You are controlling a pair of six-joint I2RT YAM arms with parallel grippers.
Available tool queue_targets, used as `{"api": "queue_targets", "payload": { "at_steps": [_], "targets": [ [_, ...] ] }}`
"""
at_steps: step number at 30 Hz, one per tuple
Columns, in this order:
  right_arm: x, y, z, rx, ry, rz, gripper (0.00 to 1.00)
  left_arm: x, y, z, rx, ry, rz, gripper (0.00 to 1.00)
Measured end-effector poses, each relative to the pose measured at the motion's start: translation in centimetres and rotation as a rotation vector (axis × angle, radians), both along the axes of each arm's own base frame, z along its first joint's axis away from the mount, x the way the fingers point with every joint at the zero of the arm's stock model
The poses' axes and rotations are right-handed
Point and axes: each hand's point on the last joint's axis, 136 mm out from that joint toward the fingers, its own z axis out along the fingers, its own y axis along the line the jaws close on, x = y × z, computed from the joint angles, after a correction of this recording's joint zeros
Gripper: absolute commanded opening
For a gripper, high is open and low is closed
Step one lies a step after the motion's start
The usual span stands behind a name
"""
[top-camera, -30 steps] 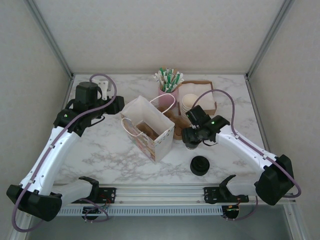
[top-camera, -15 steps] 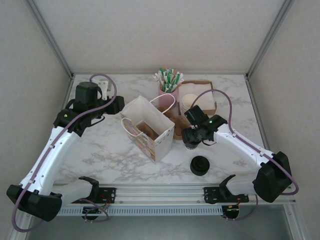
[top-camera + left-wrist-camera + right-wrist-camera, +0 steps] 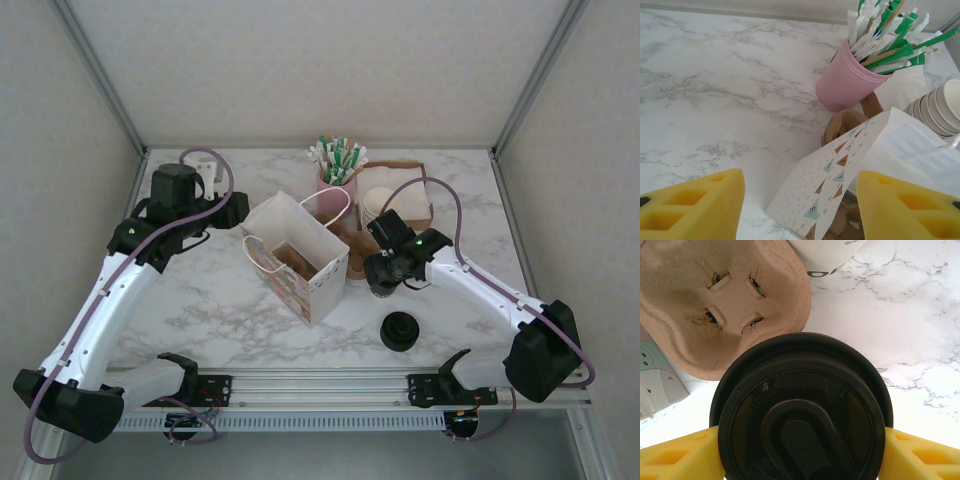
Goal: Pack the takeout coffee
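1. The takeout coffee carrier [image 3: 356, 252], brown moulded pulp, sits on the marble tabletop [image 3: 200, 300] a little past its middle, toward the far edge. It is just beside the right side of the white paper bag [image 3: 300, 255] and outside it.
2. The bag stands upright with its mouth open, its patterned side facing the near edge.
3. The right gripper [image 3: 381, 276] hangs just right of the bag, above the near part of the carrier. Its yellow fingers [image 3: 675, 460] are clamped on either side of a round black lid [image 3: 800, 415], and what sits under that lid is hidden.
4. In the right wrist view, one well of the carrier [image 3: 725, 305] lies open directly past the held lid, with four small slits around its floor.
5. The left gripper [image 3: 800, 202] is near the far left corner of the tabletop, facing the bag, with its yellow fingers spread wide and nothing between them.
6. A pink cup [image 3: 335, 188] full of green-and-white wrapped sticks [image 3: 338, 155] stands at the far edge behind the bag. The left wrist view shows the carrier poking out between the cup and the bag.
7. A stack of cream paper cups [image 3: 378, 208] lies to the right of the pink cup (tilted, rims showing in the left wrist view).
8. A second black lid [image 3: 400, 330] rests alone on the tabletop near the near edge, right of centre, well apart from the bag.
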Motion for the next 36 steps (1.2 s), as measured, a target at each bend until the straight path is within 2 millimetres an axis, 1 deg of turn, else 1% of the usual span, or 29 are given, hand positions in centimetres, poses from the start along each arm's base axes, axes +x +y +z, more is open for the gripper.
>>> {"api": "queue_targets", "payload": {
  "at_steps": [5,7,9,15,18,23,28,31,33,36],
  "targets": [
    [-0.2,-0.2,0.3,-0.004,0.006,-0.001,0.70,0.0,0.0,0.0,0.000,0.000,0.000,0.61],
    [-0.5,-0.4,0.9,0.001,0.001,-0.001,0.70,0.0,0.0,0.0,0.000,0.000,0.000,0.61],
    [-0.7,-0.5,2.1,0.017,-0.018,-0.003,0.70,0.0,0.0,0.0,0.000,0.000,0.000,0.61],
    [-1.7,-1.0,7.4,0.094,-0.099,0.002,0.69,0.0,0.0,0.0,0.000,0.000,0.000,0.61],
    [-2.3,-1.1,10.5,0.143,-0.139,0.015,0.69,0.0,0.0,0.0,0.000,0.000,0.001,0.61],
    [-3.2,-1.2,16.4,0.206,-0.225,0.048,0.68,0.0,0.1,0.1,0.000,-0.004,0.003,0.61],
    [-4.0,-1.2,21.3,0.250,-0.303,0.096,0.66,-0.3,0.3,0.4,-0.005,-0.015,0.009,0.61],
    [-4.4,-0.4,23.9,0.280,-0.339,0.141,0.66,-0.3,0.3,0.5,-0.009,-0.022,0.012,0.62],
    [-4.7,0.7,25.3,0.283,-0.359,0.187,0.66,-0.2,0.3,0.5,-0.009,-0.025,0.014,0.62],
    [-5.1,3.1,26.7,0.271,-0.372,0.279,0.67,-0.1,0.3,0.6,-0.008,-0.029,0.018,0.63]
  ]
}}
